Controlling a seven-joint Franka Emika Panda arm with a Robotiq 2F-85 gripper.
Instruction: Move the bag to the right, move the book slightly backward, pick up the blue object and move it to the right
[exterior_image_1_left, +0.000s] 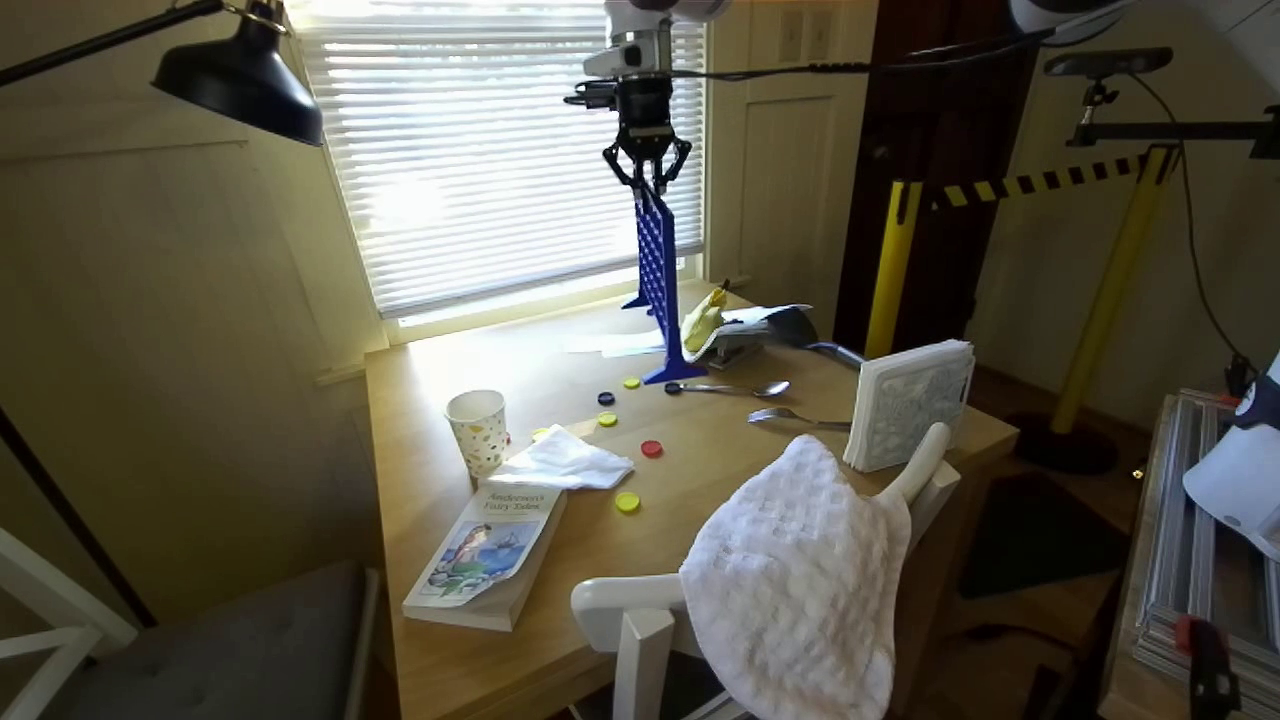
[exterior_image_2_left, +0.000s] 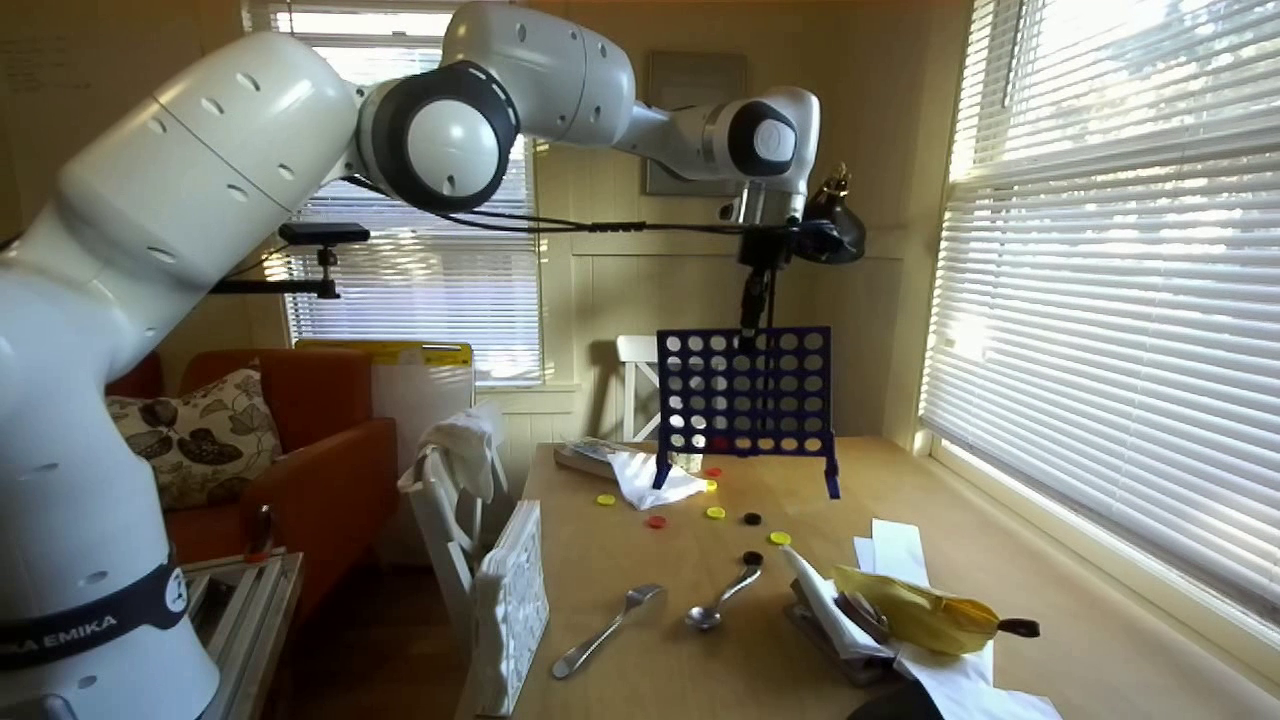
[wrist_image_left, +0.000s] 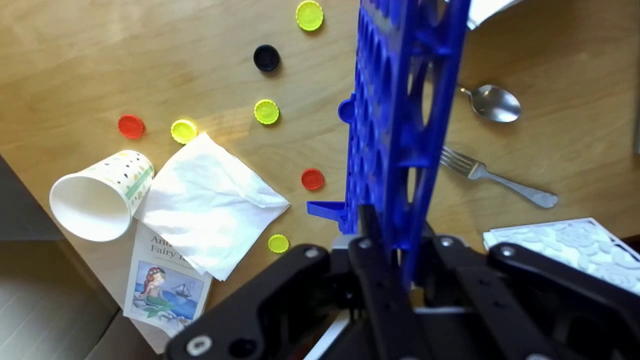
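Observation:
The blue object, an upright dark-blue grid frame with round holes and feet, shows in both exterior views (exterior_image_1_left: 657, 262) (exterior_image_2_left: 745, 392) and in the wrist view (wrist_image_left: 372, 125). My gripper (exterior_image_1_left: 650, 188) is shut on its top edge, and its feet hang above the table. The fingers also show in an exterior view (exterior_image_2_left: 750, 328) and in the wrist view (wrist_image_left: 397, 219), one on each side of the frame. The yellow bag (exterior_image_1_left: 704, 322) (exterior_image_2_left: 925, 612) lies on papers near the window side. The book (exterior_image_1_left: 490, 555) (wrist_image_left: 167, 292) lies flat, its top partly under a white napkin.
A white patterned cup (exterior_image_1_left: 478, 435) stands beside the napkin (exterior_image_1_left: 565, 462). Red, yellow and dark discs lie scattered. A spoon (exterior_image_2_left: 715, 605) and fork (exterior_image_2_left: 610, 630) lie near a white upright block (exterior_image_2_left: 515, 605). A towel-draped chair (exterior_image_1_left: 810, 590) stands at the table edge. A black lamp (exterior_image_1_left: 240, 80) hangs nearby.

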